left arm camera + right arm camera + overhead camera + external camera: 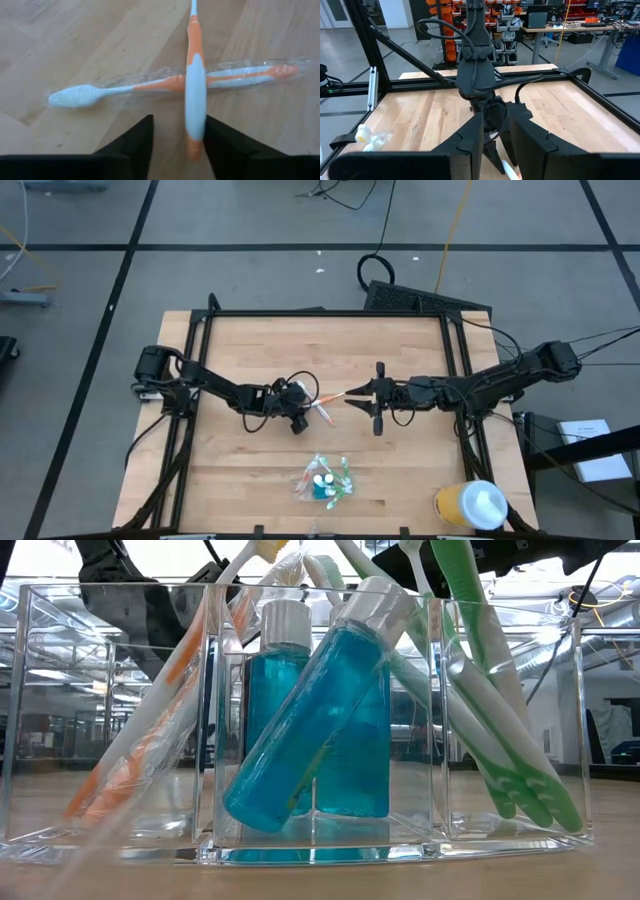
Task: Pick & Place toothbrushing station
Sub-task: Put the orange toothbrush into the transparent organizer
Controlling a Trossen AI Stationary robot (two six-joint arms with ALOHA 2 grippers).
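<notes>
Station (pixel 324 478) sits at the table's (pixel 240 480) near edge, w/ blue bottles (pixel 315 710) and brushes inside. Beyond it, mid-table, left gripper (pixel 297 412) has fingers apart over two crossed orange brushes (pixel 195 90). Right gripper (pixel 352 398) faces it; it's partly open.

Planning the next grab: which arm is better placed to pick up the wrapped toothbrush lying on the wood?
Probably left. The left gripper hovers right over the wrapped toothbrush, jaws open, though the unwrapped toothbrush crosses between them. The right gripper sits off to the side.
</notes>
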